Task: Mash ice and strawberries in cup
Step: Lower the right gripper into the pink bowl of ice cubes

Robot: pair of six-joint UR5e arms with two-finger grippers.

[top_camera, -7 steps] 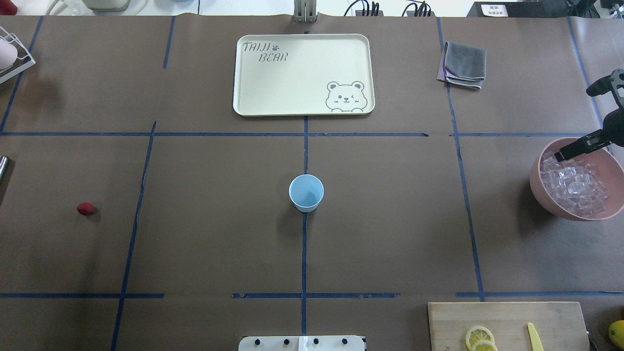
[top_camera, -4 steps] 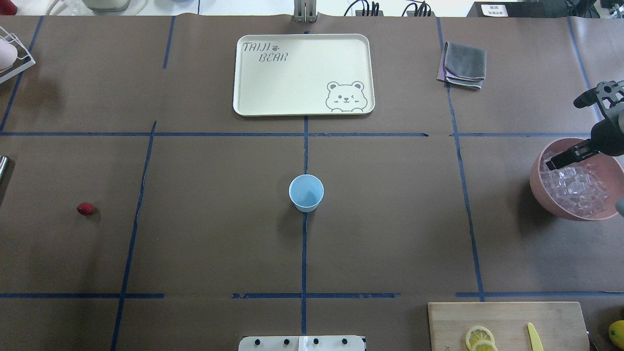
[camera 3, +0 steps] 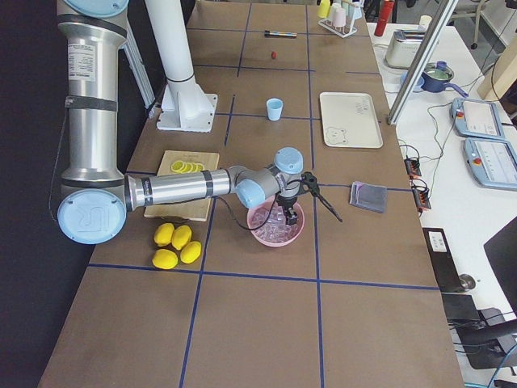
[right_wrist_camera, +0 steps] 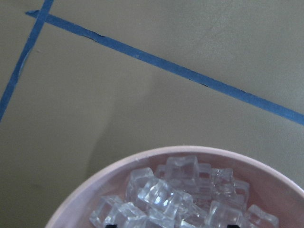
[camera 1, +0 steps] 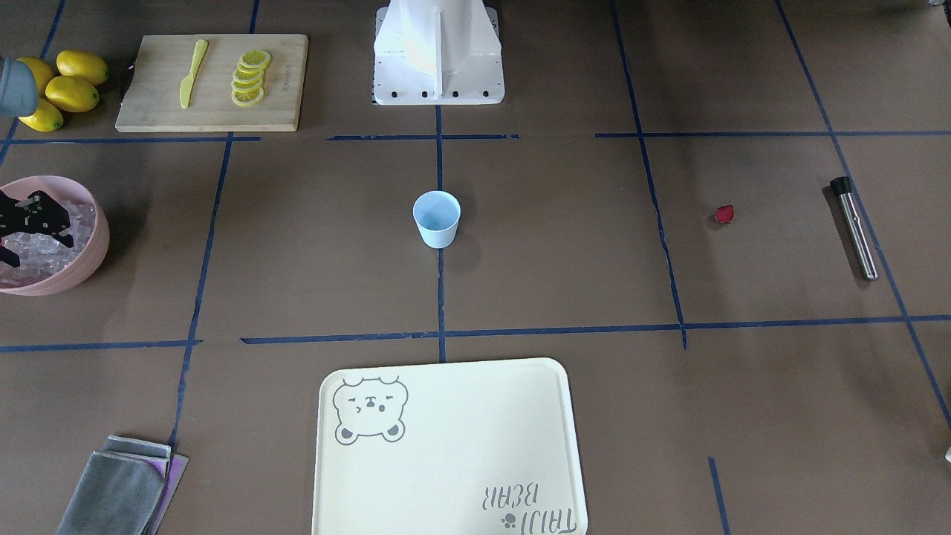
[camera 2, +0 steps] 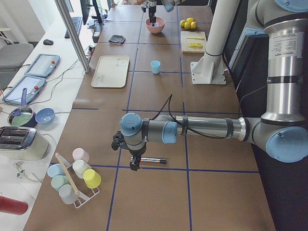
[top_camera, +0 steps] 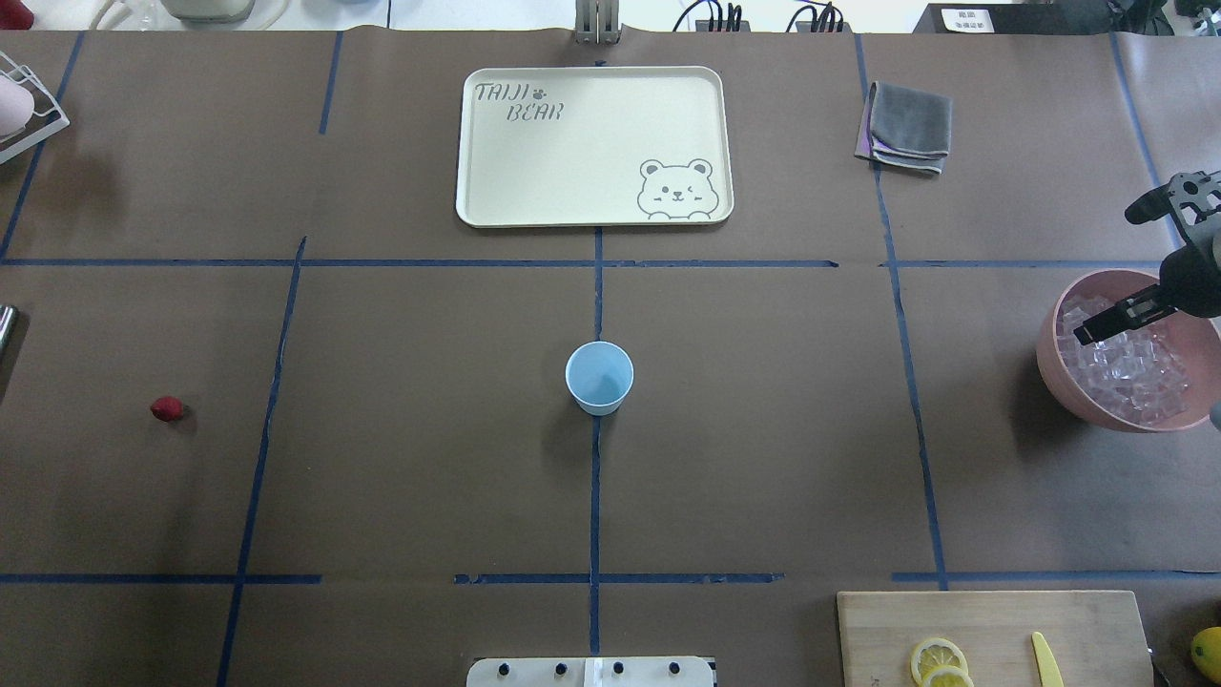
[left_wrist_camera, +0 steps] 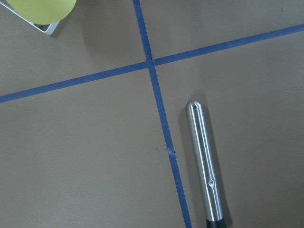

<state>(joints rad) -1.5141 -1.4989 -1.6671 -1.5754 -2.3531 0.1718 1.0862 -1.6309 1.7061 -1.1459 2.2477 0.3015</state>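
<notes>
1. Pink bowl (top_camera: 1057,382) holds the ice (top_camera: 1130,372); right gripper (top_camera: 1107,273) over it, jaws wide apart, nothing seen between them.
2. State of left gripper (camera 2: 134,163): empty; open or closed, cannot tell.
3. Blue cup (top_camera: 599,378) at table centre; strawberry (top_camera: 166,408) well apart, robot's left.

Several cups (top_camera: 599,377). 1 strawberry (top_camera: 166,409). 1 bowl (top_camera: 1047,361); ice (right_wrist_camera: 175,194) piled in it, too many cubes to count. 1 tray (top_camera: 591,143). 1 board (camera 1: 212,104). 1 knife (camera 1: 192,70). Lemon slices (camera 1: 249,78) overlap, about five. 4 whole lemons (camera 3: 165,234). 1 metal rod (camera 1: 854,227). Cloths (top_camera: 908,122): grey over purple, looks like 2.
</notes>
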